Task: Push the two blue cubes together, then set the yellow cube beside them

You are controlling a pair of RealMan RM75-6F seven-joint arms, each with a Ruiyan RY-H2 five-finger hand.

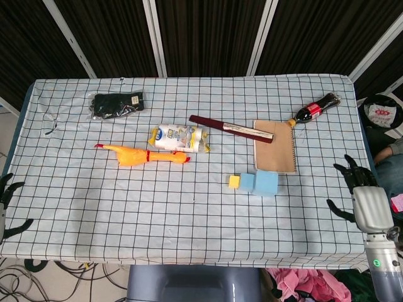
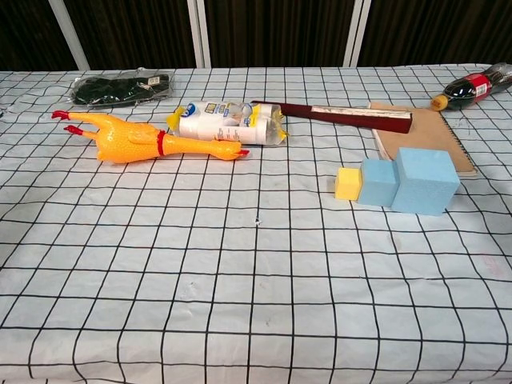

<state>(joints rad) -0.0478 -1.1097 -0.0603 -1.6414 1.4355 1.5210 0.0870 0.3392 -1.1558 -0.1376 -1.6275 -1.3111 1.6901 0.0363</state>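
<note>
Two blue cubes sit touching on the checked cloth: a small one (image 1: 248, 182) (image 2: 378, 182) and a larger one (image 1: 267, 182) (image 2: 426, 180) to its right. The small yellow cube (image 1: 234, 182) (image 2: 349, 183) rests against the small blue cube's left side. My right hand (image 1: 364, 200) hangs off the table's right edge, fingers spread, holding nothing, far from the cubes. My left hand (image 1: 6, 204) shows only as dark fingers at the left edge of the head view, apart and empty. Neither hand appears in the chest view.
A brown notebook (image 1: 274, 146) lies just behind the cubes, with a dark red stick (image 1: 231, 128) and a cola bottle (image 1: 315, 109) further back. A rubber chicken (image 1: 143, 156), a plastic packet (image 1: 179, 138) and a black bag (image 1: 116, 104) lie to the left.
</note>
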